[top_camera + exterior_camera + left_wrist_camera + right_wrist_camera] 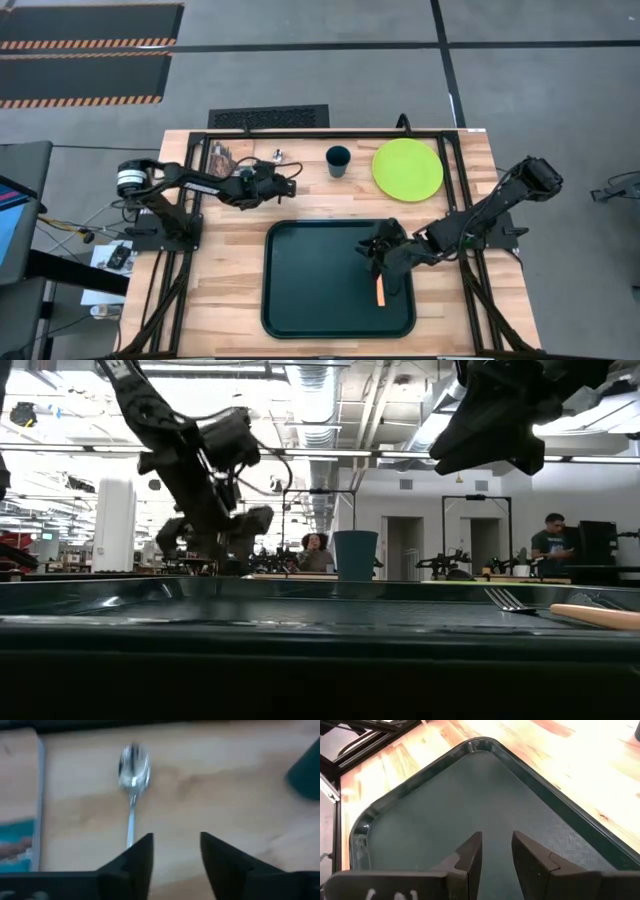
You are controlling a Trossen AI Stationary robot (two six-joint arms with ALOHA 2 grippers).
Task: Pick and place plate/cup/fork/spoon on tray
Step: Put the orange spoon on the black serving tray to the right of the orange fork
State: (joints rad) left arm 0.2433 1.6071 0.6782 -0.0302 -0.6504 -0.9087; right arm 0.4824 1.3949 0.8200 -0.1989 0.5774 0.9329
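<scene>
A wooden table [230, 290] seen from above, with two dark robot arms. The largest object, a dark green tray [310, 280], lies at the near centre. Far and to the right of it sits a lime-green plate [407, 167], still on the bare wood. Just left of the plate stands a small teal cup [338, 160], also off the tray. A picture booklet [218, 158] lies at the far left.

The fork [381, 288], orange-handled, already lies on the tray's right side. The spoon [132, 770] rests on the wood at the far left, its bowl pointing away from the left arm.

The left gripper [175, 855] hovers just over the spoon's handle, fingers parted, holding nothing. The right gripper [496, 852] hangs above the tray close to the fork, fingers slightly apart and empty.

Risks, as a judgement: the spoon is thin and flat, so the closing fingers could skid off or pinch only the wood. It lies slightly off-centre between them, so one finger might nudge it aside. Carrying it right could also knock the nearby cup.
</scene>
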